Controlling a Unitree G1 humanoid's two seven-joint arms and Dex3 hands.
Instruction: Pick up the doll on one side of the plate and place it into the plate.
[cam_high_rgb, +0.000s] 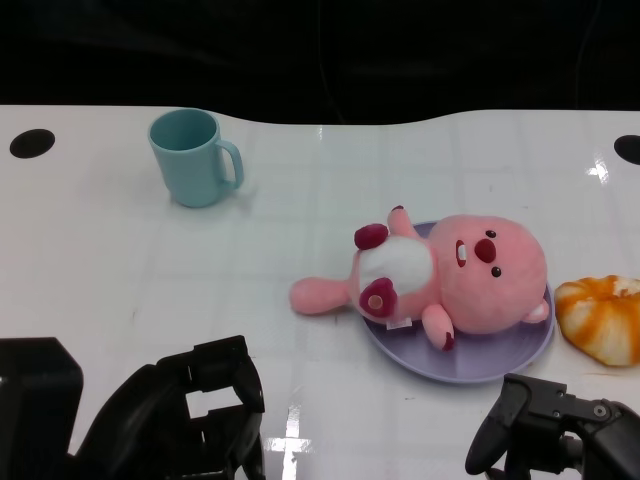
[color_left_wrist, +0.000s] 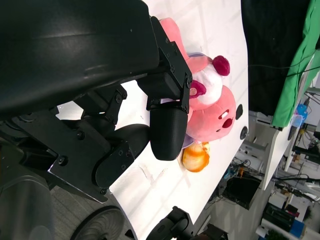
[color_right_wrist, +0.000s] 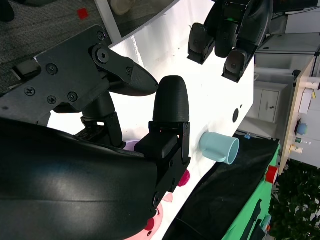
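— So, where is the doll?

— Lying on its back in the purple plate, head toward my right. Its head and body rest on the plate, while its pink tail sticks out over the rim onto the white counter on my left side. My left wrist view shows the same: the doll across the plate, partly hidden behind my own fingers.

— Anything else in the plate?

— Only the doll, as far as I can see. Just beside the plate, on my right, sits an orange and white bun, on the counter and not inside the plate. I cannot tell whether it touches the rim.

— And the cup?

— A light blue cup stands upright at the far left of the counter, well apart from the plate, handle pointing toward the doll. From the head view I cannot see anything inside it. The right wrist view catches it too, seen from the side.

— What are your hands doing?

— My left hand hovers low at the near edge, fingers closed, holding nothing. My right hand is near the plate's front rim, also empty with its fingers nearly closed. Neither touches the doll.
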